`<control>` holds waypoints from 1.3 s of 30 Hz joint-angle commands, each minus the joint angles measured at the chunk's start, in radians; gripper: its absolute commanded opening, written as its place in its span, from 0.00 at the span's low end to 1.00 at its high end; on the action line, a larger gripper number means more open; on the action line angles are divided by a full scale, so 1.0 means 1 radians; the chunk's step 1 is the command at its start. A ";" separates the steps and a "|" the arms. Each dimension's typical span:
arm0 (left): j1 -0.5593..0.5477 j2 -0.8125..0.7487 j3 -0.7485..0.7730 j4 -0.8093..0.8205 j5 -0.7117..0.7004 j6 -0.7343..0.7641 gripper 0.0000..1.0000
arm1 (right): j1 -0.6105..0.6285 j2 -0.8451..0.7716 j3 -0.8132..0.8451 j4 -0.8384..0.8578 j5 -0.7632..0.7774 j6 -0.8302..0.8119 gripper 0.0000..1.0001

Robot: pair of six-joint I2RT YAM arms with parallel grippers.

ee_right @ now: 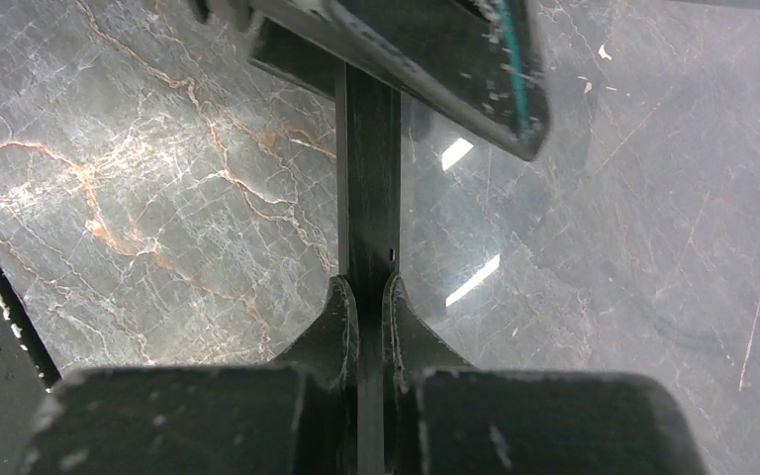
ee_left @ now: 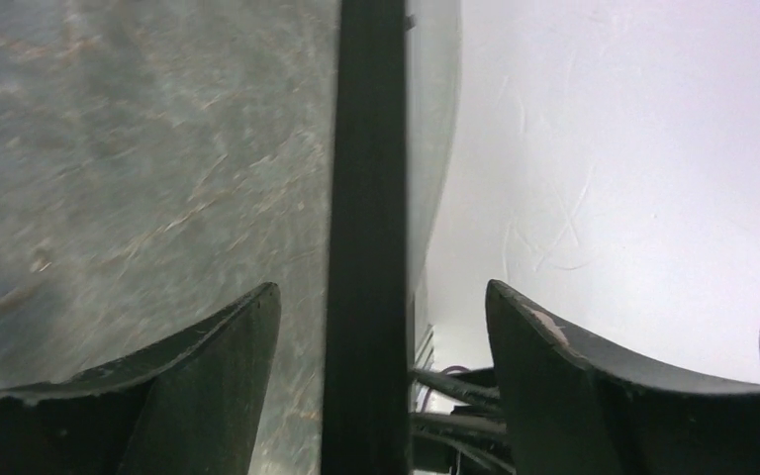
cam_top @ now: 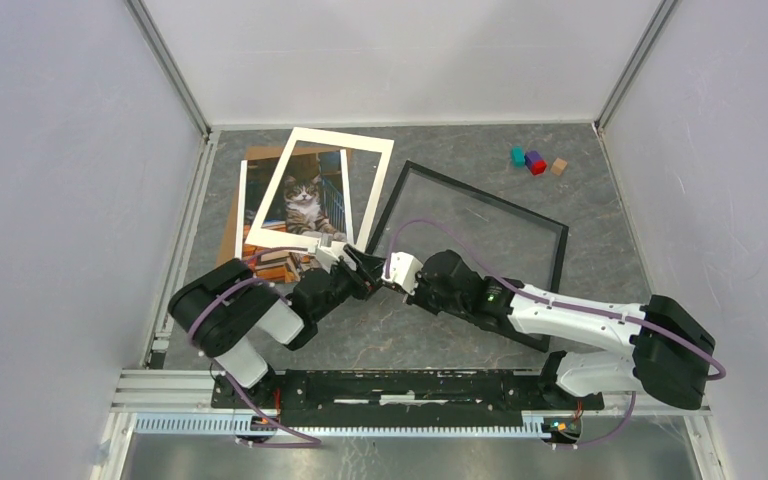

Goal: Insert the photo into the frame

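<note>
The frame [cam_top: 488,195] is a thin black rectangle with its near-left corner raised off the marble table right of centre. One narrow edge of the frame [ee_right: 367,178] is pinched between my right gripper [ee_right: 367,289], which is shut on it; that right gripper [cam_top: 392,272] is at the frame's near-left corner. My left gripper [ee_left: 381,292] stands open astride the same black frame edge [ee_left: 364,198], with gaps on both sides. Seen from above, the left gripper [cam_top: 363,266] faces the right one. The photo [cam_top: 305,205], a tabby cat print, lies at the back left, partly under a white mat.
A white mat border [cam_top: 375,180] lies askew over the photo, with a brown backing board [cam_top: 260,157] beneath. A clear pane [cam_top: 480,245] fills the frame. Four small coloured blocks [cam_top: 533,160] sit at the back right. Grey walls close in the table.
</note>
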 commanded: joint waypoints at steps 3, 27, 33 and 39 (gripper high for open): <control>-0.046 0.049 0.096 0.299 -0.012 -0.005 0.70 | -0.009 -0.019 0.071 0.085 0.009 -0.009 0.00; -0.013 0.064 0.075 0.299 0.070 -0.151 0.47 | -0.033 -0.109 0.084 -0.158 0.046 0.100 0.81; 0.052 0.089 0.079 0.298 0.159 -0.177 0.45 | -0.034 -0.275 0.027 -0.264 0.189 0.112 0.98; 0.133 0.131 0.094 0.298 0.253 -0.215 0.44 | -0.033 -0.351 -0.040 -0.320 0.252 0.044 0.98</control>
